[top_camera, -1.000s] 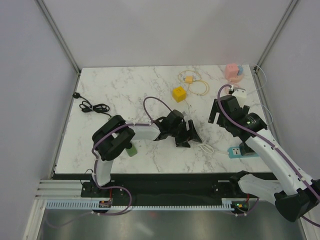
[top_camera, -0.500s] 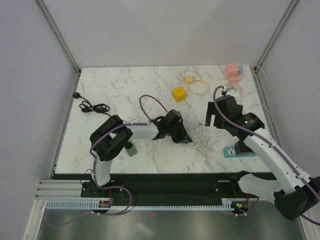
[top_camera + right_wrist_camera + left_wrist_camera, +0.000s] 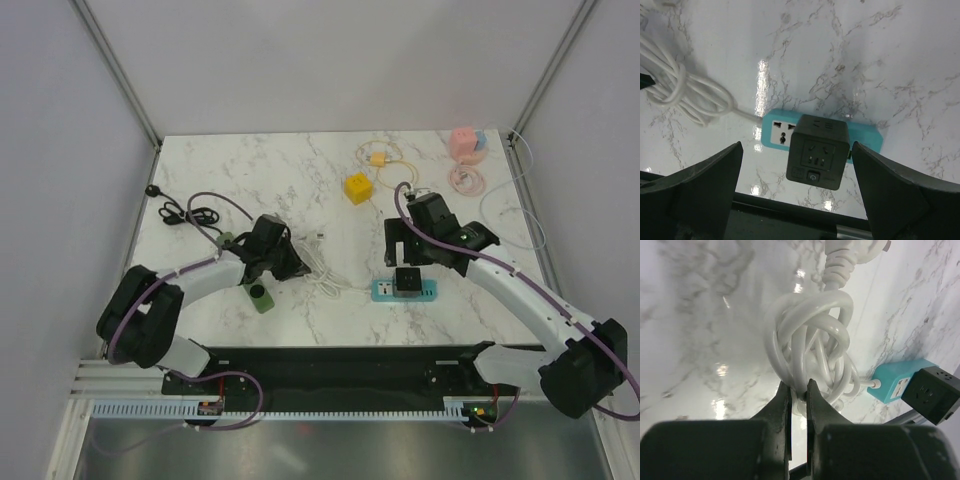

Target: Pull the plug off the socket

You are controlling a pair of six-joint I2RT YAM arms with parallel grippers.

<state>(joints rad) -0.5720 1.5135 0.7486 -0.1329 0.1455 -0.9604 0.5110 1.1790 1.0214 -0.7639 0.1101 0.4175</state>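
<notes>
Your left gripper point(image 3: 798, 387) has its jaws pinched almost together on one loop of the white coiled cable point(image 3: 810, 335), which lies bundled on the white marble worktop point(image 3: 250, 170) toward the near edge, left of the middle. From that bundle a single strand runs to the teal plastic socket strip point(image 3: 774, 131), which lies flat close to the near edge, right of the middle. The black cube-shaped adapter plug point(image 3: 819, 157) sits seated on top of the strip, covering its middle and leaving one outlet bare at the end nearest the cable. Your right gripper point(image 3: 796, 149) hangs directly over the plug with its jaws spread as wide as they go, one finger to each side, holding nothing and touching neither plug nor strip. A long green socket strip lies just beside your left gripper, at the near edge.
</notes>
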